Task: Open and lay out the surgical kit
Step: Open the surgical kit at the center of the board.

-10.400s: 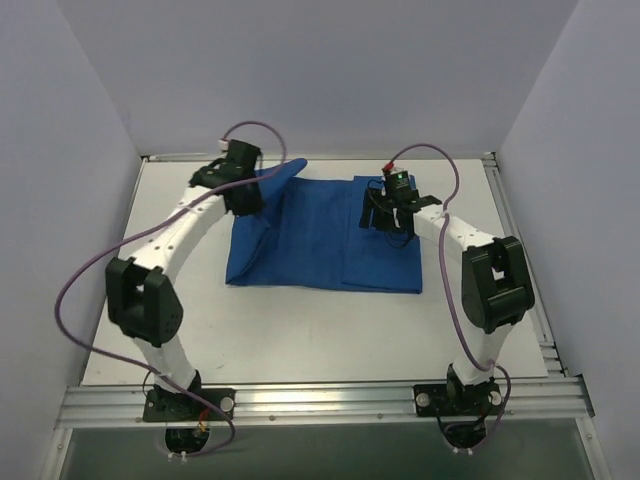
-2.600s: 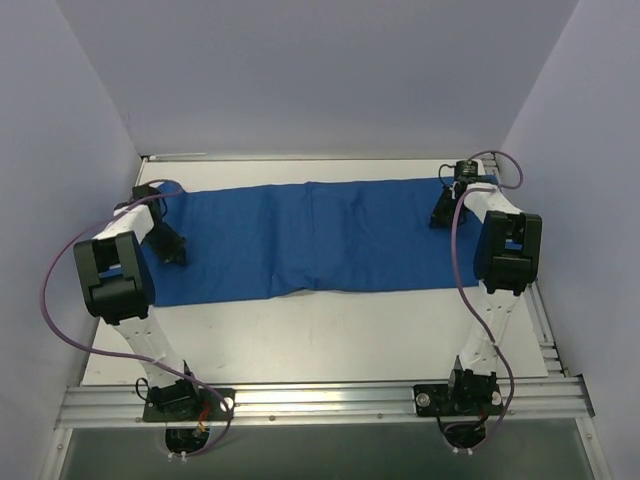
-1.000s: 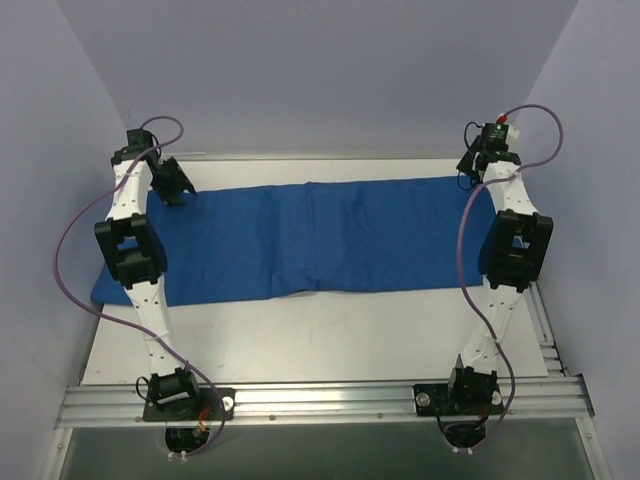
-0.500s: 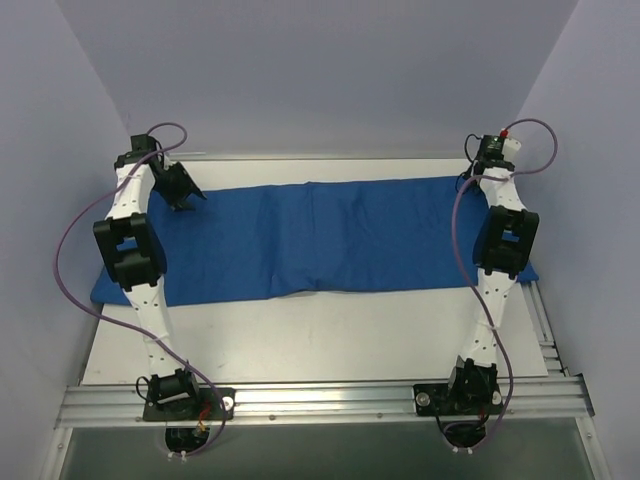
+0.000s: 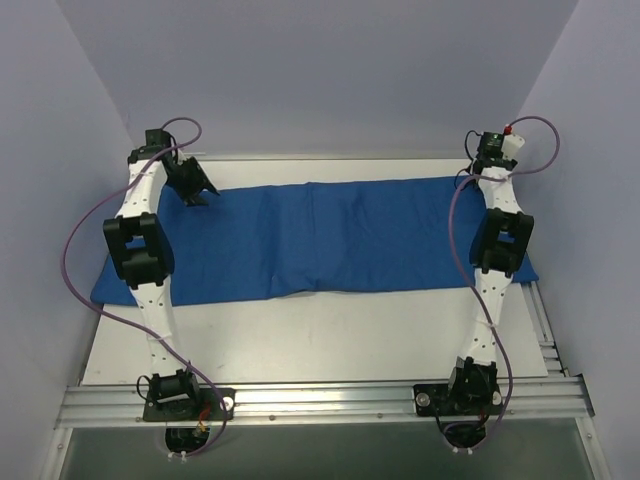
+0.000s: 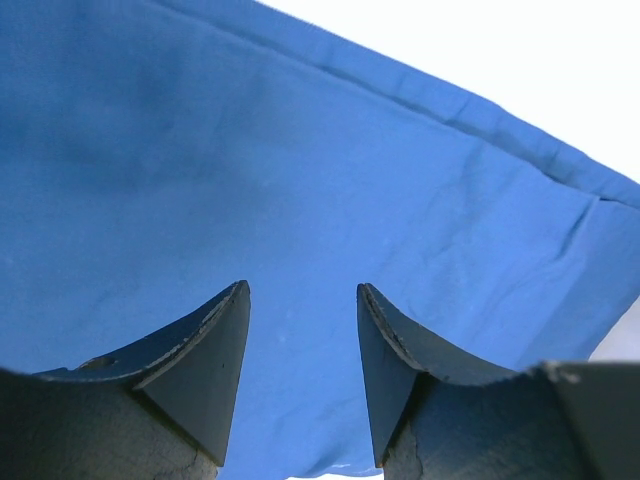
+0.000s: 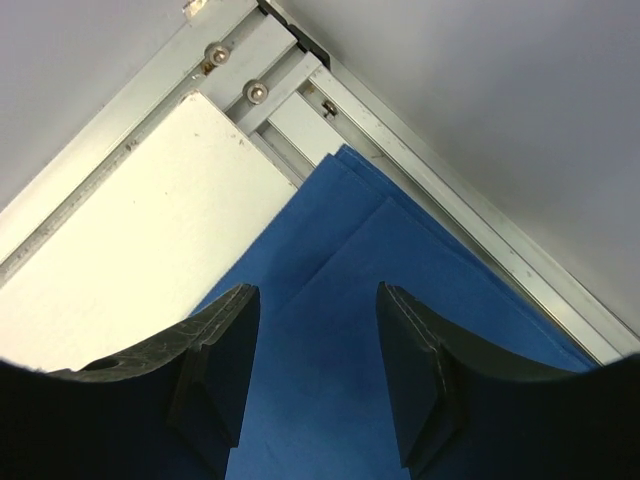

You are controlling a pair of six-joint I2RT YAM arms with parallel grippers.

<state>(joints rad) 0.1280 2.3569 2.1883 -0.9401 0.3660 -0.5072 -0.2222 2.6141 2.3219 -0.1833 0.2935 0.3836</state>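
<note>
Right now I am looking down at the blue cloth wrap (image 5: 340,240), which is lying spread out flat on the far half of the white surface (image 5: 330,335). Its long axis is running left to right, parallel to the far edge. The short ends are pointing toward the two side walls. The left end is reaching the surface's left edge, and the right end is lying against the aluminium rail (image 7: 440,180) on the right side. The near hem is bulging slightly toward me around the middle, and faint creases are crossing the fabric from far to near.

The left claw (image 6: 302,290) is hanging over the cloth's far left corner. Its two dark fingers (image 6: 205,340) are standing apart with nothing between them, and only blue fabric is showing through the gap. The tips are not touching the cloth.

The right claw (image 7: 315,292) is sitting over the far right corner. It is likewise spread wide and gripping nothing. Through that wrist camera I am seeing the cloth's corner as two stacked layers, the upper edge set slightly back from the lower one. The tip of the corner is lying beside the rail where the two frame pieces are meeting.

Both arms are reaching out nearly straight from their bases, one along each side of the surface.
</note>
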